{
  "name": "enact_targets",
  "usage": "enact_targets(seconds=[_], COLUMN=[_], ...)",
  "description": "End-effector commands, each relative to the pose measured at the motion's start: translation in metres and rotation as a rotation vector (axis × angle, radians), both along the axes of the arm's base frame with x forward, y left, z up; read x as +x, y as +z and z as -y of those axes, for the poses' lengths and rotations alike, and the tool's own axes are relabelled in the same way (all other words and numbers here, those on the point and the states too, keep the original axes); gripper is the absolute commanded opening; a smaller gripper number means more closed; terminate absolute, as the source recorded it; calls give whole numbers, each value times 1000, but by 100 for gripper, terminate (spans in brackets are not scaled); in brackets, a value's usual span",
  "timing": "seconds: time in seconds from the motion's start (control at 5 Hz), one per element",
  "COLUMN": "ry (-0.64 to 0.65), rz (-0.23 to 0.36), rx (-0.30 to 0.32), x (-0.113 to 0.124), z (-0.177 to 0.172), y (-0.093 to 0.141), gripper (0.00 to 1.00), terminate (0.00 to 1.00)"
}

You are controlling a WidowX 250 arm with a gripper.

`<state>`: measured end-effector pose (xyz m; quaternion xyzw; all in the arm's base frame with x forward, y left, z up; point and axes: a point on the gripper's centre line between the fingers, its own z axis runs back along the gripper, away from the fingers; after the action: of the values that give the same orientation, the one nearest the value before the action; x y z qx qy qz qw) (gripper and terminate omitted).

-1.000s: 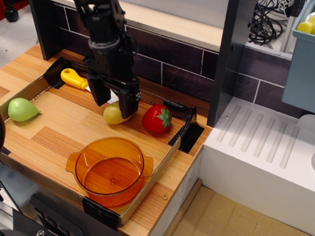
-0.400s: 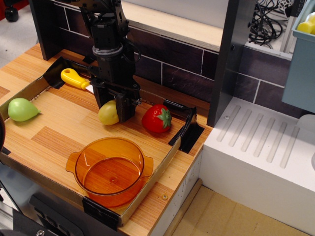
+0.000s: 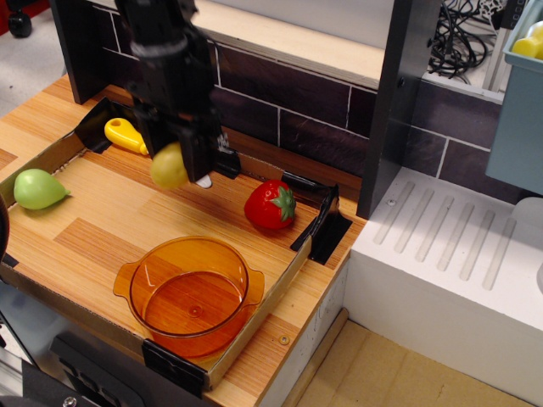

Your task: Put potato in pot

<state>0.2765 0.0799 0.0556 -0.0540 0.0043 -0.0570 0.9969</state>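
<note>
Gripper (image 3: 174, 161) is pinching the potato (image 3: 168, 166) aloft.
It should be travelling toward five o'clock, releasing over the pot (image 3: 192, 294).

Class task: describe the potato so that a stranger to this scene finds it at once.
Start at the wooden tray with the orange pot at its front. Above its middle, the black gripper holds the potato: a smooth yellow-green oval, unlike the red strawberry or the pointed green pear.
</note>
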Motion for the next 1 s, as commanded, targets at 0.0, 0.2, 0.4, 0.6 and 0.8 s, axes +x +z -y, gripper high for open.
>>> enact_targets(seconds=[0.0, 0.2, 0.4, 0.6, 0.8], ry=[-59, -95, -108, -125, -155], rz=[14, -29, -43, -52, -37], rx=[-44, -57, -47, -29, -28], x=[-29, -44, -53, -59, -71], z=[28, 56, 74, 80, 76], y=[44, 47, 40, 31, 27], gripper=[0, 0, 0, 0, 0], terminate=[0, 0, 0, 0, 0])
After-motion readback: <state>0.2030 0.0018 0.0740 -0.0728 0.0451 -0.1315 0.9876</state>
